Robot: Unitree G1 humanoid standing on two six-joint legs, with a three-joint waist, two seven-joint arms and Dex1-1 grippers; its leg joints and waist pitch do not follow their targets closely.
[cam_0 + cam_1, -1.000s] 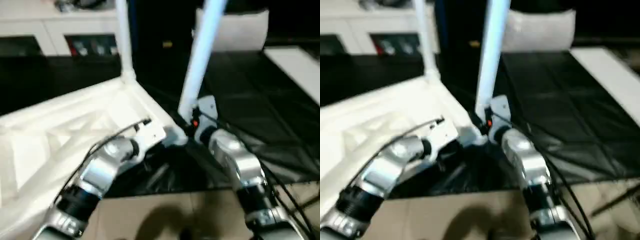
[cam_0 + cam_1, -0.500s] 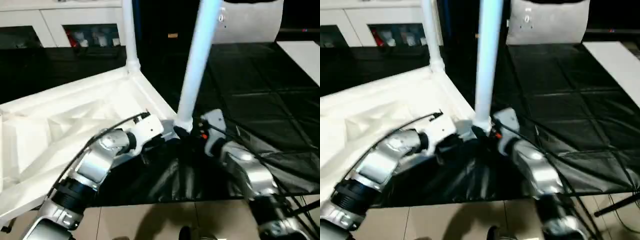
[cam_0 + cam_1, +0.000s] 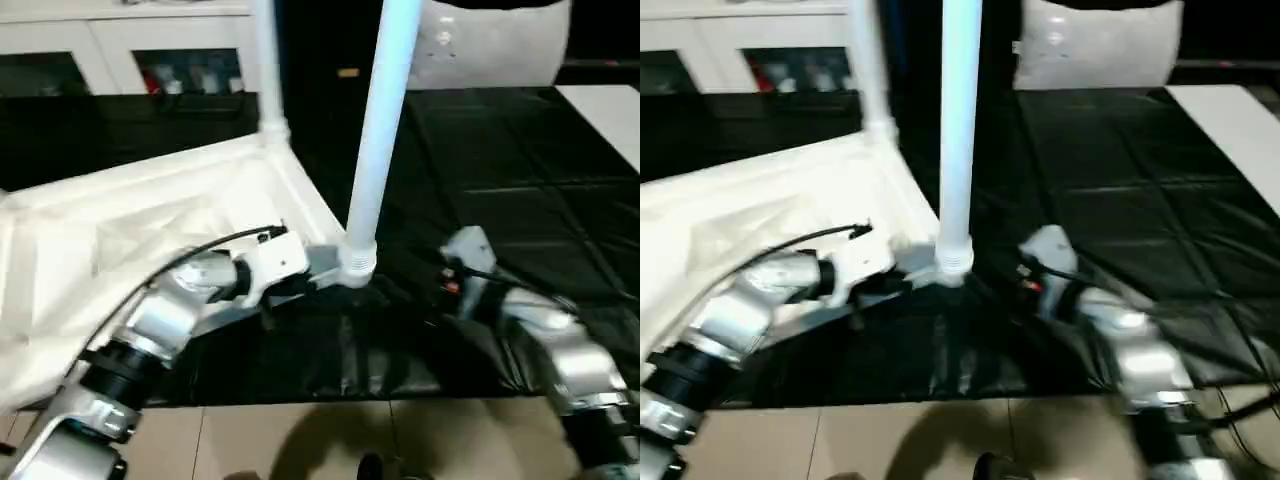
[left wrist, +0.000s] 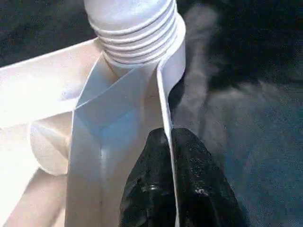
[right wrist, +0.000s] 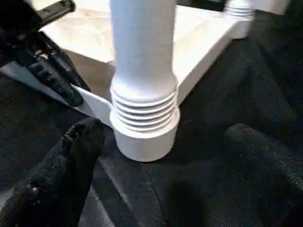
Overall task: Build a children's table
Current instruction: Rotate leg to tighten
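The right gripper (image 5: 161, 156) has let go of the near leg (image 3: 378, 130) and drawn back from it since a second ago, its fingers (image 5: 71, 161) now spread wide with the leg's ribbed base between them but untouched. The left gripper (image 4: 171, 142) has kept its place on the rim.

The children's table (image 3: 150, 220) lies upside down on the black-covered work table (image 3: 500, 150), its ribbed underside facing up. The near leg stands upright in the corner socket (image 5: 144, 142) closest to the robot, its threaded collar (image 4: 135, 33) seated at the socket's mouth. A second leg (image 3: 268, 70) rises from the far corner socket of the same short edge, beyond the near leg.

The left gripper's two black fingers (image 4: 151, 179) are pressed together on the thin white wall of the table top's rim, just beside the near leg's socket; the wall runs between the pads. The left silver forearm (image 3: 160, 320) reaches in over the table top's near edge. The right forearm (image 3: 560, 350) lies over the black cover, well to the right of the near leg.

Behind the table top, beyond the far leg, stand white cabinets (image 3: 120, 60) with dark openings. A white panel (image 3: 610, 110) lies on the black cover far to the right of the near leg.
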